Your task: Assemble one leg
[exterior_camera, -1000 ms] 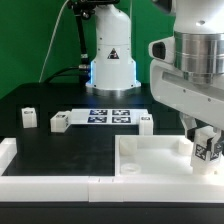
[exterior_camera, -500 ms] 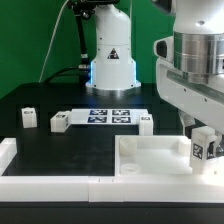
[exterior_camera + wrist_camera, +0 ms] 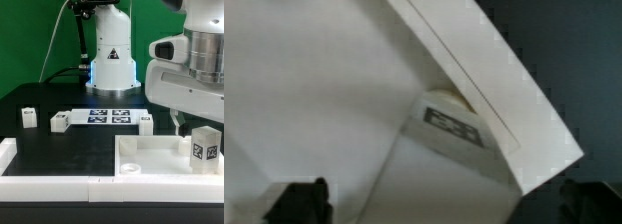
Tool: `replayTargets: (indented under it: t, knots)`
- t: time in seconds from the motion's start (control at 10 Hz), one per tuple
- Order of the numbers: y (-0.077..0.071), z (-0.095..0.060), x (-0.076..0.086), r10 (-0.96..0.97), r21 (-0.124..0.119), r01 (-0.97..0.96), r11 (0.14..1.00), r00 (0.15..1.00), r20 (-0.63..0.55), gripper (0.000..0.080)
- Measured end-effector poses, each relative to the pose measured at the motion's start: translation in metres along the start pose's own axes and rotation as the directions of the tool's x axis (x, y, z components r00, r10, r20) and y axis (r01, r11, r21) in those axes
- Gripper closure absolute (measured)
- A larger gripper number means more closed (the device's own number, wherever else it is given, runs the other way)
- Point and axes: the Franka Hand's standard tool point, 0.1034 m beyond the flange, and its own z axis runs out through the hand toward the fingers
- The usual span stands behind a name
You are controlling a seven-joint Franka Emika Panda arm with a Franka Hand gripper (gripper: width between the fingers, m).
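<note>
End effector [image 3: 180, 124] released, hovering just above tabletop [image 3: 150, 160]; leg [image 3: 205, 145] upright in tabletop's right corner, apart from fingers.

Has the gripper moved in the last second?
Yes. The gripper has turned a little and opened, letting go of the leg, which stands in the tray-shaped piece.

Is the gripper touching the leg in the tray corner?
Apart. The exterior view shows the gripper open beside the leg, background between them.
</note>
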Motion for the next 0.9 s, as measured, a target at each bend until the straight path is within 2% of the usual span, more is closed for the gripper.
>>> replayTargets:
  t: [0.2, 0.4, 0.6, 0.8, 0.9]
  knots:
    - [0.0021, -0.0002, 0.0019, -0.248, 0.000, 0.248, 0.969, 0.969, 0.000, 0.0151]
    - [0.0026, -0.0001, 0.0026, -0.396, 0.001, 0.396, 0.918, 0.918, -0.002, 0.0151]
    - [0.0012, 0.0000, 0.0014, -0.592, 0.001, 0.592, 0.806, 0.806, -0.002, 0.0151]
    - [0.0018, 0.0000, 0.0019, -0.673, 0.002, 0.673, 0.739, 0.739, -0.003, 0.0173]
    - [0.0016, 0.0000, 0.0018, -0.667, 0.002, 0.667, 0.745, 0.745, -0.003, 0.0173]
